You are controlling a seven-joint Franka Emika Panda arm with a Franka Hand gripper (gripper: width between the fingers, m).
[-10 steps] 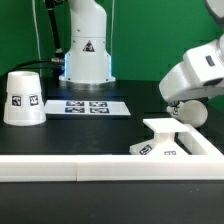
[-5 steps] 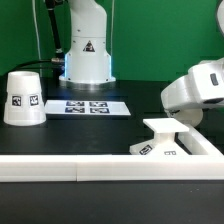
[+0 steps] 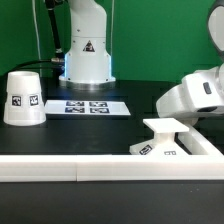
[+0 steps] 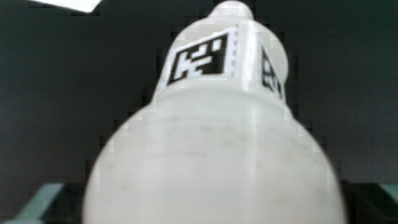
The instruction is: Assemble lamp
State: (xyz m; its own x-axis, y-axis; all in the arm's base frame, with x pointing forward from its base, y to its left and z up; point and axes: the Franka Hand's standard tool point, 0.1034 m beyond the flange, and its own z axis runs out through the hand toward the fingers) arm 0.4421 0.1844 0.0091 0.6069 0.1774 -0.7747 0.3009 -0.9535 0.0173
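Seemingly the tool (image 3: 173, 113), closing on the bulb (image 4: 214, 130), hovers just behind the base (image 3: 163, 142), the bulb's long axis pointing away from the wrist.

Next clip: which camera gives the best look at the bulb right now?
The wrist view: the bulb fills the picture, with a square tag plain to see near its narrow end. In the exterior view I cannot make the bulb out; only the arm shows, its end close behind the base.

End effector (image 3: 172, 108) low, seemingly tilted.
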